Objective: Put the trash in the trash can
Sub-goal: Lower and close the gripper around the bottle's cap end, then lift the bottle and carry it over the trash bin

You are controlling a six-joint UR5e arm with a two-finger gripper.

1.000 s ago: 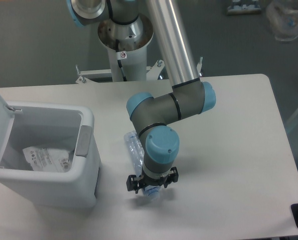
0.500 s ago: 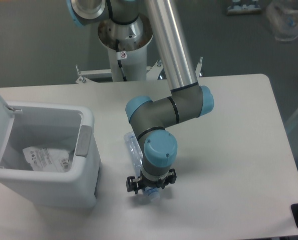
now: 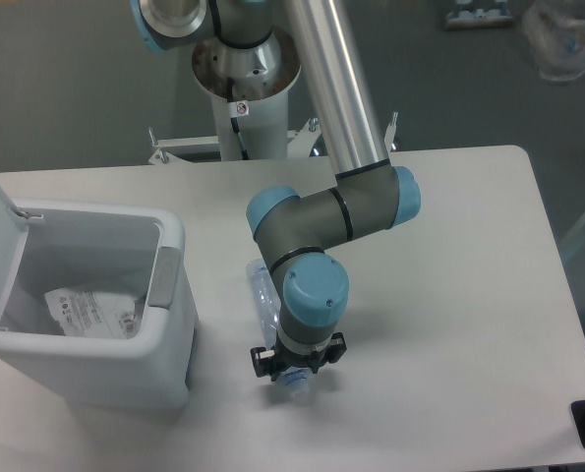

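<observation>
One item of trash, the crinkled pouch (image 3: 90, 313), already lies inside the open trash can (image 3: 164, 295) at 9 o'clock on the table (image 3: 449, 295), lid hinged back to the left. The second, the clear bluish bottle (image 3: 262, 295), lies flat on the table just beside the can's right wall, running from about 11 o'clock toward 5 o'clock under the arm's wrist (image 3: 315, 295).

The gripper (image 3: 294, 372) is low over the bottle's near end, pointing straight down; judged a top-down pick, set at the end because the wrist covers the middle. Fingers straddle the bottle, but whether they are clamped on it or apart I cannot tell: the wrist hides the tips.

Versus one second ago: the wrist has shifted slightly left and lower; elbow joint dropped a little. Bottle's near end nudged slightly left; pouch unmoved. Lift not yet begun.
</observation>
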